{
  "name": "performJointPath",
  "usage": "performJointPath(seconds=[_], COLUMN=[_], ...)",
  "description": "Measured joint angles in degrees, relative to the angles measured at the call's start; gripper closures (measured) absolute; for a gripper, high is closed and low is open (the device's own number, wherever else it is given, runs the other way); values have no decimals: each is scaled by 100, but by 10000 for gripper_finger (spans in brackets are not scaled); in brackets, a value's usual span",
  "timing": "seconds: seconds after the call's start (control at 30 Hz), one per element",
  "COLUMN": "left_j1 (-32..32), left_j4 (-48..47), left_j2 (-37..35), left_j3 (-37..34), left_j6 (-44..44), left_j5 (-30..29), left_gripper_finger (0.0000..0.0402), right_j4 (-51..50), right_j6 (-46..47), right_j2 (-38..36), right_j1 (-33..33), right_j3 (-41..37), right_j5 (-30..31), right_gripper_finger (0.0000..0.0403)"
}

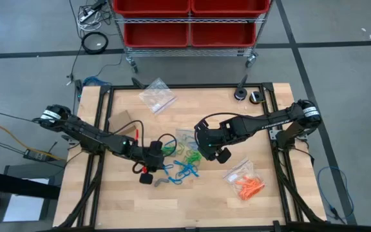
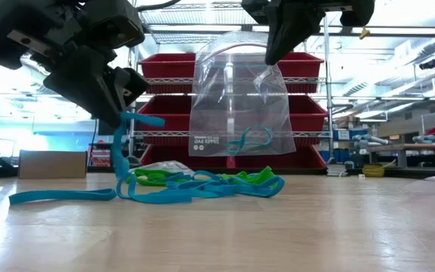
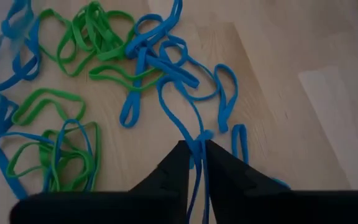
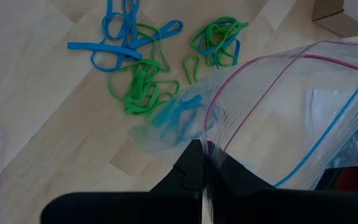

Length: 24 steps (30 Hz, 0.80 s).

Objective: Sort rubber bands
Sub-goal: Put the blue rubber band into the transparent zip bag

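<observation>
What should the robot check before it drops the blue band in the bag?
1. Left gripper pinching a blue band: ok.
2. Right gripper shut on the clear bag: ok.
3. Bag held up off the table: ok.
4. Bag mouth open wide enough: cannot tell.
5. Held band free of the pile: not ok, it trails into the other blue bands.

In the low view both arms run off the top edge, and the clear bag (image 2: 239, 106) hides part of the red bins (image 2: 316, 113) behind it. The overhead view crops those bins at the top. From above, the tangled bands (image 1: 182, 158) are too small to count, partly covered by the arms
</observation>
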Motion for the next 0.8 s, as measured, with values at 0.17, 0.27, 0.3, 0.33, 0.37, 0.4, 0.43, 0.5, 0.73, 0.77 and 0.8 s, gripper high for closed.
performJointPath(seconds=[0.17,0.27,0.3,0.33,0.37,0.4,0.43,0.5,0.73,0.77,0.8], left_j1=[0,0,0,0,0,0,0,0,0,0,0], left_j4=[180,229,224,222,228,233,231,233,272,268,268], left_j2=[0,0,0,0,0,0,0,0,0,0,0], left_j3=[0,0,0,0,0,0,0,0,-2,-2,-2], left_j6=[-2,4,6,7,2,2,2,2,-37,-37,-39], left_j5=[156,152,152,152,152,156,169,179,211,215,216], left_gripper_finger=[343,334,333,334,335,335,335,332,290,288,287], right_j4=[-1,-13,-27,-37,-35,-35,-35,-35,-35,-37,-37], right_j6=[8,18,25,24,24,24,24,25,28,31,31], right_j2=[0,0,0,0,0,0,0,0,0,0,0], right_j1=[0,0,0,0,0,0,0,0,0,0,0], right_j3=[0,0,0,0,0,0,0,0,0,0,0], right_j5=[0,-1,-1,0,-2,-2,-2,-1,-2,-2,-1], right_gripper_finger=[403,403,403,403,403,403,403,403,403,403,403])
